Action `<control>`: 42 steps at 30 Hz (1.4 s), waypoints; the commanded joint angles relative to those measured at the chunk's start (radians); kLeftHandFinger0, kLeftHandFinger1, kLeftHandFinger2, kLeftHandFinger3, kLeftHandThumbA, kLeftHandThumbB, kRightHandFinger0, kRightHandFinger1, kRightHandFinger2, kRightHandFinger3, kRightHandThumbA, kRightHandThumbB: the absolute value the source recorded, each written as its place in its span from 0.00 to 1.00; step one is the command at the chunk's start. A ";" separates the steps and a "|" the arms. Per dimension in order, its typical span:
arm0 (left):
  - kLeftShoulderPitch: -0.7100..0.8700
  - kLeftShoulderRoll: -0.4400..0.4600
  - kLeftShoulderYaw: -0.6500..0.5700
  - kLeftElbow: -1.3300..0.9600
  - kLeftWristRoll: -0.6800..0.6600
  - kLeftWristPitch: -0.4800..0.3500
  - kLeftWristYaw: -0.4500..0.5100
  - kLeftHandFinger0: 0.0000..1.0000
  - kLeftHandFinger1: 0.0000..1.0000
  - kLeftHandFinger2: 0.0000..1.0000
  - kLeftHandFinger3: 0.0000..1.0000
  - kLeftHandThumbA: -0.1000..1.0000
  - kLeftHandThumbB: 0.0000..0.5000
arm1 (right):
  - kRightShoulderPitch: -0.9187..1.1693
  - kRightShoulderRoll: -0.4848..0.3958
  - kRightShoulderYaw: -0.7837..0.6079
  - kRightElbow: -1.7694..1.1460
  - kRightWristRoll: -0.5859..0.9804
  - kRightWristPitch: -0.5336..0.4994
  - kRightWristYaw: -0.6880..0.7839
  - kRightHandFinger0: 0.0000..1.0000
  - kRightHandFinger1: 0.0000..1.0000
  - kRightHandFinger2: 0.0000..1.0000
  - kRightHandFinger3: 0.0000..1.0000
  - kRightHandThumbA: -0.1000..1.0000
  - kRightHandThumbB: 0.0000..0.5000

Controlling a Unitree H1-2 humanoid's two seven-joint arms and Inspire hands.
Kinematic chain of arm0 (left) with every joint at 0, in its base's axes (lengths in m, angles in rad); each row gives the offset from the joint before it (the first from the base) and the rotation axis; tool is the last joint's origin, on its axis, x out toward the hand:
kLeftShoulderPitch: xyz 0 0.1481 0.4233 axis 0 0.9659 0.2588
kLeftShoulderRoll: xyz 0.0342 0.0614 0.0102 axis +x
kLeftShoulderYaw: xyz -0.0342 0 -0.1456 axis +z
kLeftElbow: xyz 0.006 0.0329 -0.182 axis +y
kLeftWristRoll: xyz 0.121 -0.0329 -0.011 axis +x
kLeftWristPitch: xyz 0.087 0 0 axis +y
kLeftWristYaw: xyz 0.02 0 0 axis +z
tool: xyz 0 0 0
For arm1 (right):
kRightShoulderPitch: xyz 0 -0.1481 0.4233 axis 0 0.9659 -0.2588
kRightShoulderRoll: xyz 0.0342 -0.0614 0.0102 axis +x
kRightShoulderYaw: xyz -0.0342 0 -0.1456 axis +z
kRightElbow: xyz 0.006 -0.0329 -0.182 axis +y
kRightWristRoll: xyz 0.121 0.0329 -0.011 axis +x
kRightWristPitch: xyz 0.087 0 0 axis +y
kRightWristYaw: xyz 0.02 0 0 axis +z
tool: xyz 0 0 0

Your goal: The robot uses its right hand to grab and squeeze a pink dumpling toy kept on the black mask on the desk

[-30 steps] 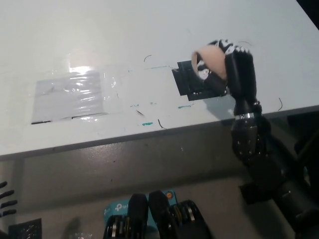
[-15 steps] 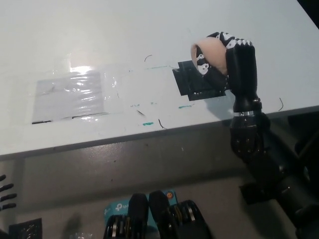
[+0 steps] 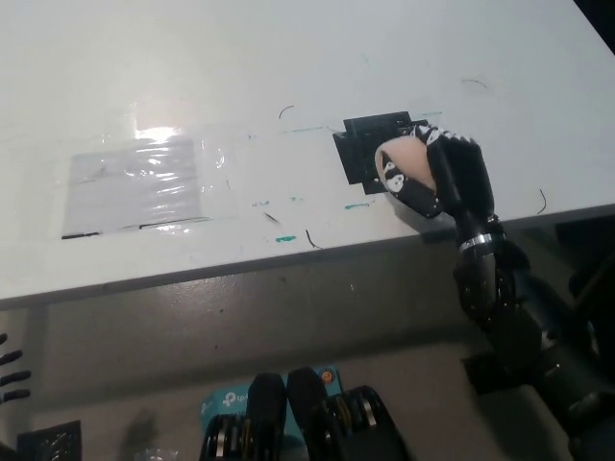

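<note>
The black right hand [image 3: 437,178] wraps its fingers around the pink dumpling toy [image 3: 405,161], low over the black mask [image 3: 360,144] on the desk [image 3: 288,58]. Squeezing too loosely could let the toy slip out.

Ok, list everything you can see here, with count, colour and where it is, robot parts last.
Desk: one, white, fills the upper picture.
Mask: one, black square, right part of the desk near its front edge, partly under the right hand.
Dumpling toy: one, pink, held in the right hand over the mask.
Clear film: one shiny taped patch, left part of the desk.
Pen marks: several, teal and black, around the mask and the film.
Box: one, teal, on the floor at bottom centre.
Right hand: black, closed on the toy.
Left hand: only fingertips show at the lower left edge.
</note>
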 commanded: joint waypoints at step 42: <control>-0.011 0.033 0.002 0.000 0.007 0.001 -0.011 0.72 0.75 0.84 0.86 1.00 0.20 | 0.333 -0.093 -0.243 -1.045 0.180 0.446 0.470 0.48 0.69 1.00 1.00 0.02 0.37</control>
